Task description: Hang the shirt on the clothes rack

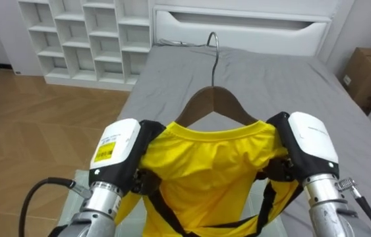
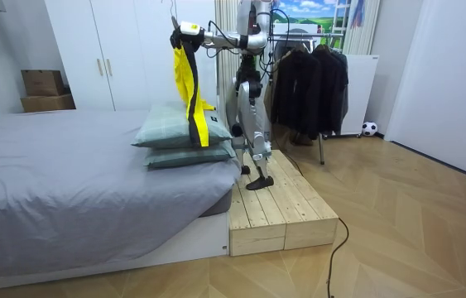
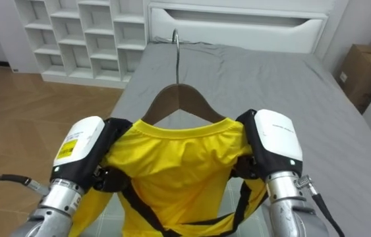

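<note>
**Right hand gripping, left hand opening, hanger hook swinging free**

Both hands are on the yellow T-shirt with black stripes [image 1: 205, 164] at its shoulders: the left hand [image 1: 116, 148] is opening and the right hand [image 1: 310, 141] is clamping dark fingers over the seam. The shirt is raised in front of the chest, above the grey-covered bed [image 1: 290, 79].

The brown wooden hanger [image 1: 215, 102] is poking out of the collar, and nothing is steadying its silver wire hook [image 1: 213, 49]. The likely trouble is the hanger tipping or sliding out of the collar. A turn toward the metal rack of dark clothes [image 2: 307, 74] behind the robot could cause that, since I cannot tell whether the fingers are pinching wood as well as cloth.
</note>
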